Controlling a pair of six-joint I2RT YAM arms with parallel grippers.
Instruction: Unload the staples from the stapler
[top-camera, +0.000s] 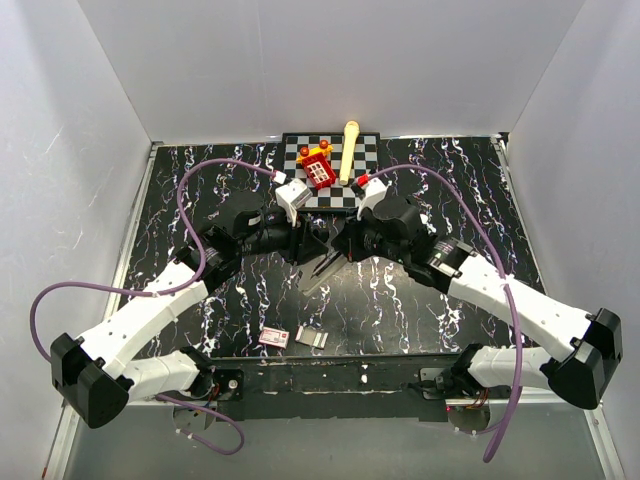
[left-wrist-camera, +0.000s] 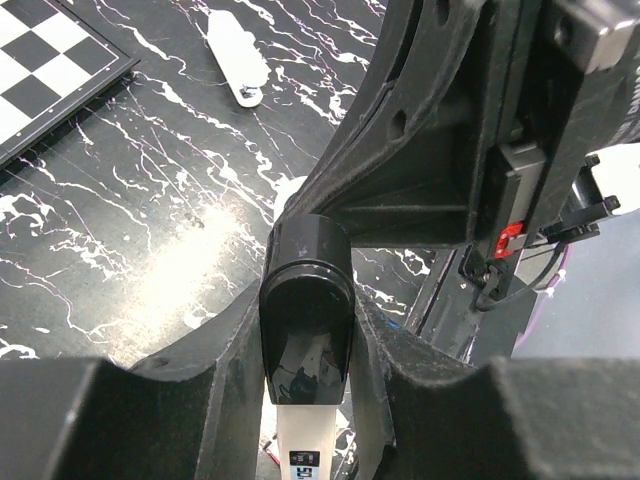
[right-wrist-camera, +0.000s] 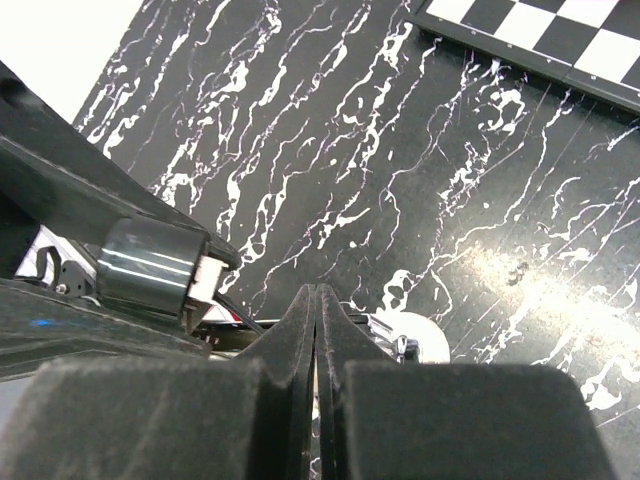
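1. A red-and-white box (top-camera: 275, 337) is lying flat on the table (top-camera: 200, 180), well in front of the chessboard (top-camera: 368, 165), toward the arm bases.
2. A grey striped piece (top-camera: 313, 337) is lying just right of that box, equally far in front of the chessboard.
3. The left fingers (left-wrist-camera: 205, 375) are reaching in from the left, just before the chessboard's near edge, and are pinching the black end of the stapler (left-wrist-camera: 305, 320).
4. The stapler is sitting between the two arms, before the middle of the chessboard's near edge, its silvery-grey body slanting away from the board.
5. The right fingers (right-wrist-camera: 285, 345) are pressing flat together, nothing showing between them, just right of the stapler and before the chessboard's near edge.
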